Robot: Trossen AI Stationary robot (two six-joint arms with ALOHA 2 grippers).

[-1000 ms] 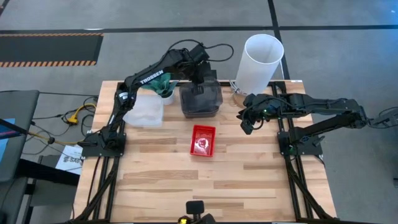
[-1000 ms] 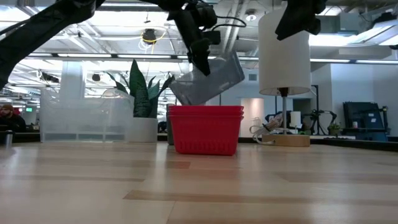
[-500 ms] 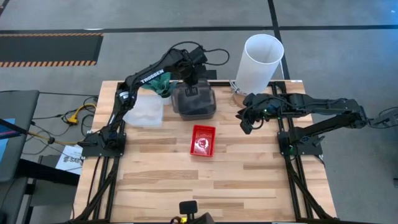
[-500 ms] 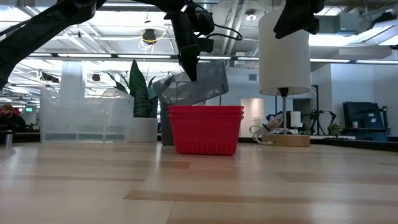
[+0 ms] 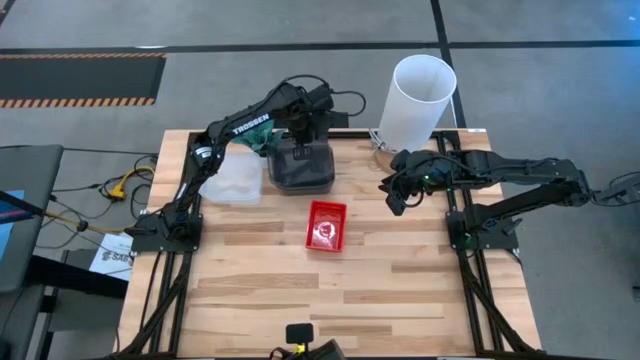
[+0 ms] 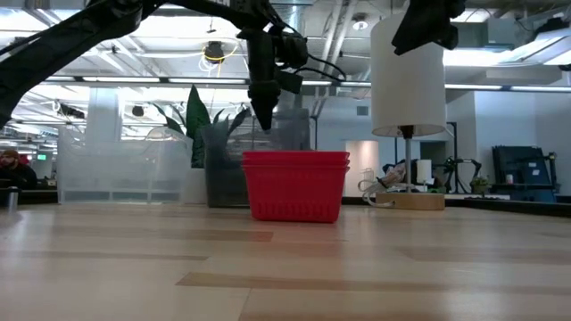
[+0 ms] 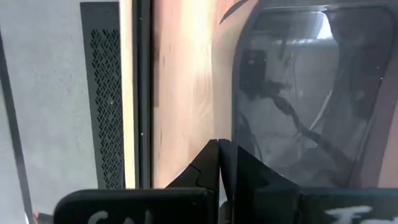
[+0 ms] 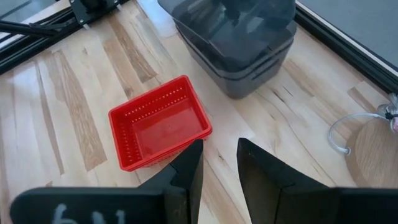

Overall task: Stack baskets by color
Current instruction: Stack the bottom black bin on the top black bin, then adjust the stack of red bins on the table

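Observation:
A dark smoky grey basket (image 5: 305, 170) stands at the table's far side with my left gripper (image 5: 300, 143) shut on it from above. In the right wrist view, layered rims show that it sits nested in another grey basket (image 8: 249, 74). The red mesh basket (image 5: 326, 225) rests on its base at mid-table. A clear whitish basket (image 5: 232, 178) sits on its base to the grey one's left. My right gripper (image 5: 394, 198) hangs open above the table, right of the red basket (image 8: 158, 121), nothing between its fingers. My left gripper pinches the grey basket's far wall at its rim (image 7: 239, 140), about midway along that side, between its two fingers. The fingers come from above, pointing steeply down. The basket is still somewhat tilted in the grey basket beneath (image 6: 259, 169).
A tall white cylinder (image 5: 420, 95) stands at the far right on a round wooden base (image 8: 373, 149). A small pot with a green plant (image 5: 263, 143) sits behind the clear basket. Bare wood lies toward the near edge (image 5: 320, 300).
My left gripper has come down and shifted toward the table's left, tipping to point more steeply down. The grey basket, earlier raised and tilted, has sunk with it and is now less tilted. My right gripper has kept still.

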